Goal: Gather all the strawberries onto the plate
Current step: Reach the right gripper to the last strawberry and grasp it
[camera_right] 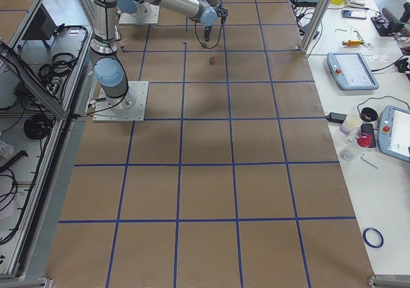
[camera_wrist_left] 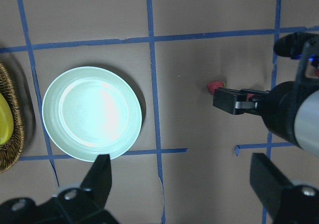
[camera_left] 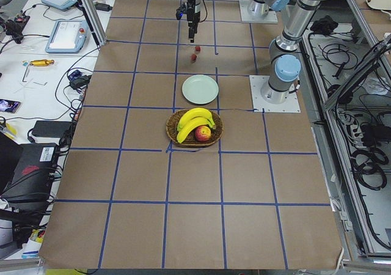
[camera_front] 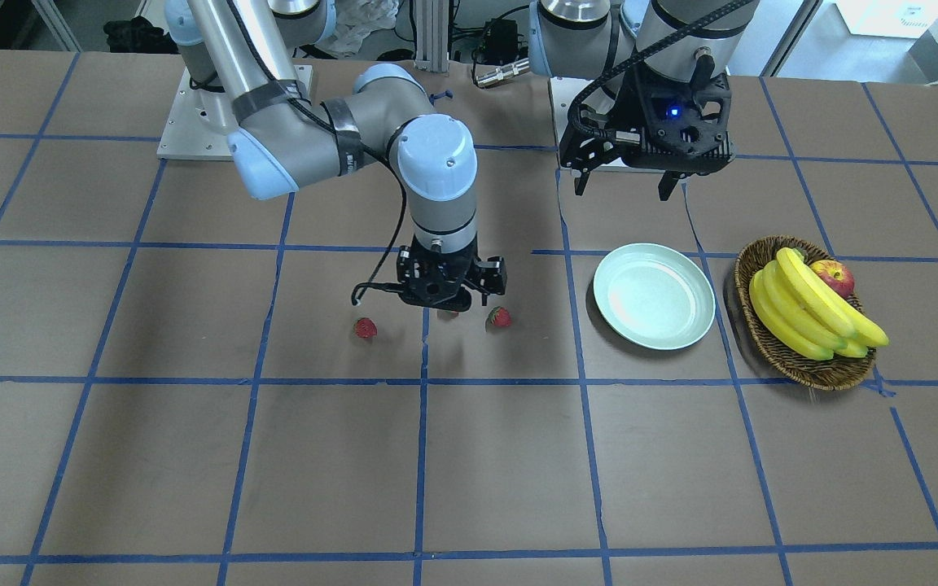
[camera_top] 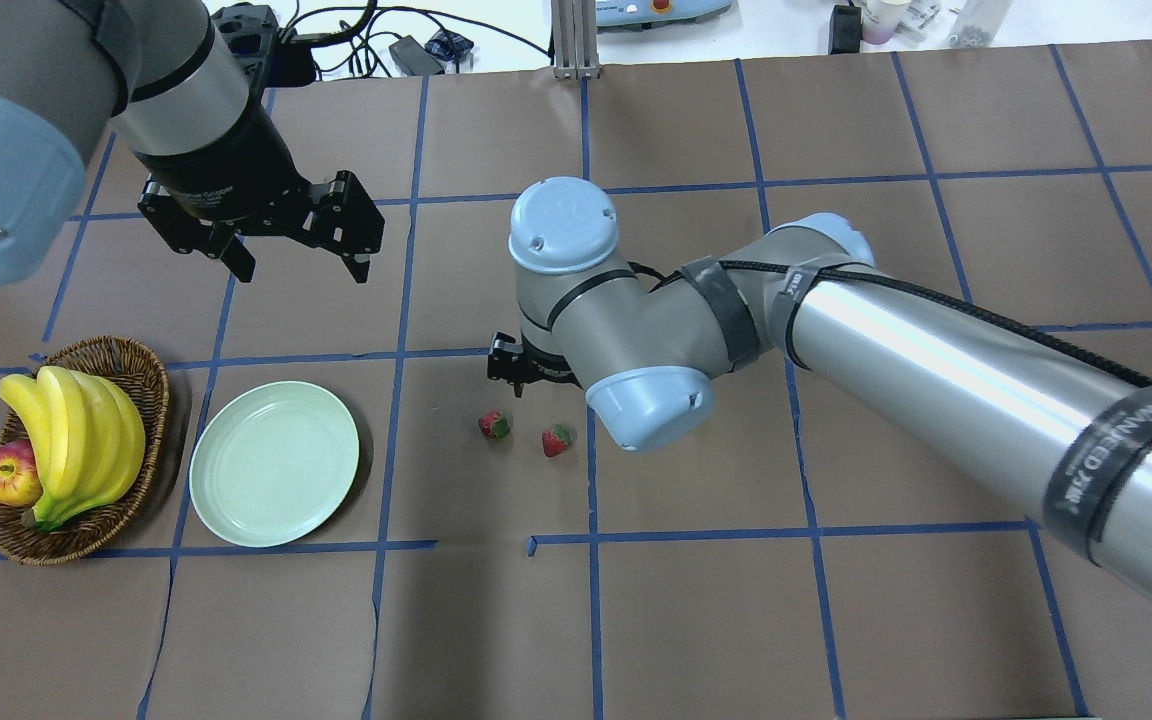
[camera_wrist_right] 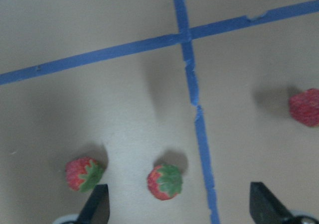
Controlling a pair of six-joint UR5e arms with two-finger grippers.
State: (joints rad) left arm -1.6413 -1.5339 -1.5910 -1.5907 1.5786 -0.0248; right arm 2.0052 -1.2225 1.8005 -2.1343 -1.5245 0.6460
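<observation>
Three red strawberries lie on the table in the right wrist view: one at the left (camera_wrist_right: 83,174), one in the middle (camera_wrist_right: 165,182), one at the far right (camera_wrist_right: 305,107). My right gripper (camera_wrist_right: 179,211) is open and hangs just above them, the middle strawberry between its fingers (camera_wrist_right: 97,206). The overhead view shows only two strawberries (camera_top: 494,425) (camera_top: 556,440); the arm hides the third. The mint-green plate (camera_top: 274,463) is empty. My left gripper (camera_top: 296,262) is open and empty, high behind the plate.
A wicker basket (camera_top: 151,400) with bananas (camera_top: 76,440) and an apple (camera_top: 11,475) stands just left of the plate. Blue tape lines cross the brown table. The right arm's wrist (camera_top: 646,405) hangs over the strawberries.
</observation>
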